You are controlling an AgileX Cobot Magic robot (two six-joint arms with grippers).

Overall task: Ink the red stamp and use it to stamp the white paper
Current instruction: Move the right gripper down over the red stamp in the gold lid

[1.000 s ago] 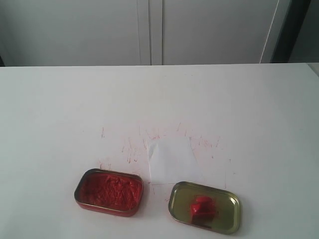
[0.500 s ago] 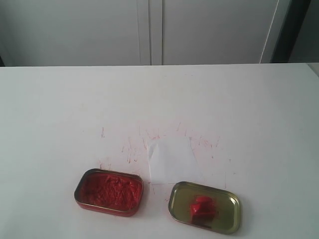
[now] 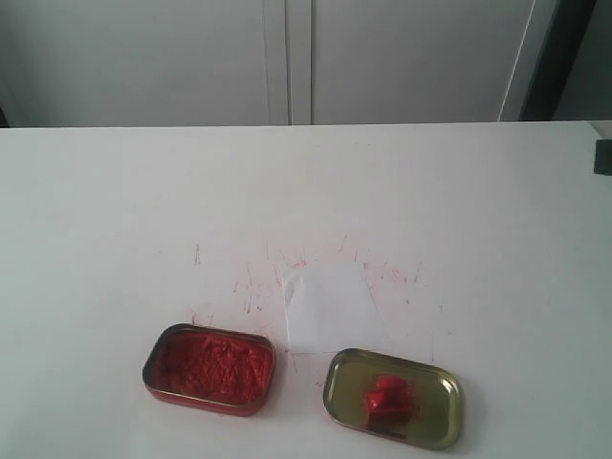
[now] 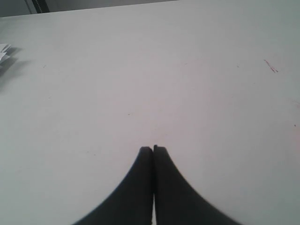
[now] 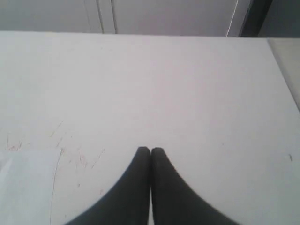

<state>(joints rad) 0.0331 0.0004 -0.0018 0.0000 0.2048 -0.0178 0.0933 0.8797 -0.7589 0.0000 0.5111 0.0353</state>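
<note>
Red stamp [image 3: 389, 402] lies inside the gold tin [image 3: 346, 382], right of the ink tin [image 3: 191, 400]. White paper [image 3: 330, 308] lies flat just behind both tins. Left gripper [image 4: 153, 149] and right gripper [image 5: 150, 150] hover over the table [image 3: 115, 210], jaws pressed together, holding nothing.

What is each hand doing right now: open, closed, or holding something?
Left hand: closed, holding nothing.
Right hand: closed, holding nothing.

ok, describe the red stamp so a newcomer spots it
Low in the exterior view, two tins sit on the white table. The red stamp lies inside the right, gold tin. It is a small red block, unlike the lumpy ink in the left tin.
</note>
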